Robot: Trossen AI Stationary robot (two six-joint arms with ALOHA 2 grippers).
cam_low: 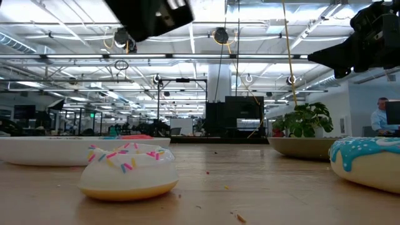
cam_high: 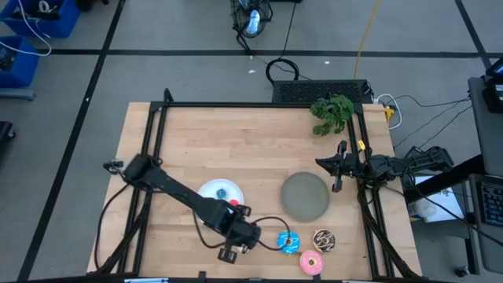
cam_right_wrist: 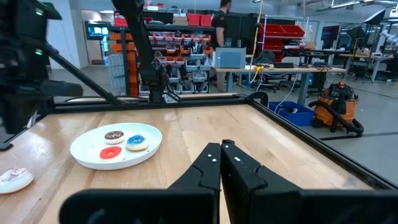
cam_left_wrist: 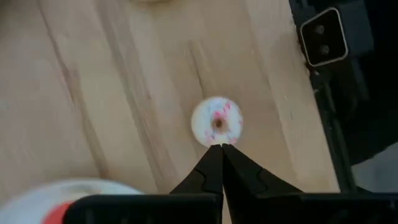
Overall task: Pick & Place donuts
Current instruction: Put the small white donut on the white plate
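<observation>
A tiny whitish donut (cam_left_wrist: 216,123) with pink sprinkles lies flat on the wooden table near its front edge; it also shows in the low view (cam_low: 128,172). My left gripper (cam_left_wrist: 221,148) hangs shut above it, pointing steeply down, clear of it. The white plate (cam_right_wrist: 84,155) holds a tiny brown donut (cam_right_wrist: 114,135), a blue one (cam_right_wrist: 136,142) and a red one (cam_right_wrist: 111,152). Three larger donuts lie on the table: blue (cam_high: 288,242), chocolate-brown (cam_high: 324,240) and pink (cam_high: 312,263). My right gripper (cam_right_wrist: 222,149) waits shut at the right edge.
A grey plate (cam_high: 305,196) lies right of the white plate (cam_high: 206,189). A green plant (cam_high: 332,112) stands at the far right corner. A black frame rail (cam_left_wrist: 329,93) runs along the table's edge close to the whitish donut.
</observation>
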